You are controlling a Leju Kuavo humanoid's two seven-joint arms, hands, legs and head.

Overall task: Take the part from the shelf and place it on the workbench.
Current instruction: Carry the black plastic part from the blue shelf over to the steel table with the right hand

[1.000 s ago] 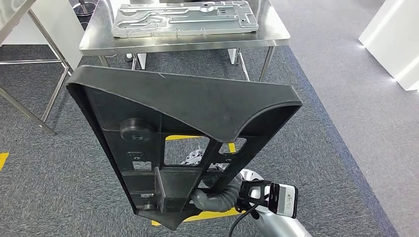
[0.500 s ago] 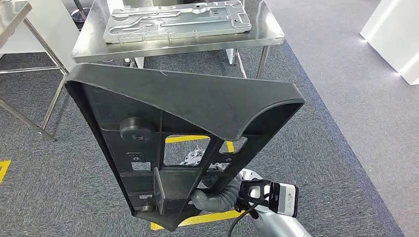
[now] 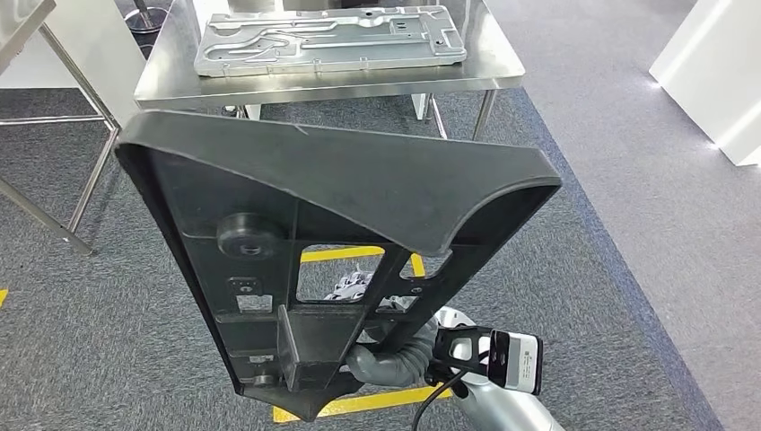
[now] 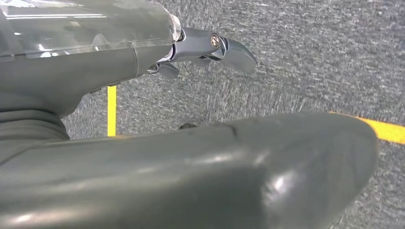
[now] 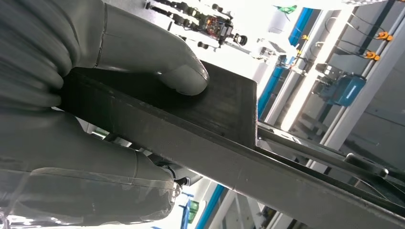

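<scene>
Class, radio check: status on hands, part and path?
Right hand grips black part. Left hand holds nothing. Workbench ahead carries a metal plate.

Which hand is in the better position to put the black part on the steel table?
Right. The right hand already grips the large black plastic part, thumb pressed on its edge. The left hand holds nothing and hangs over carpet. The steel workbench stands ahead.
</scene>
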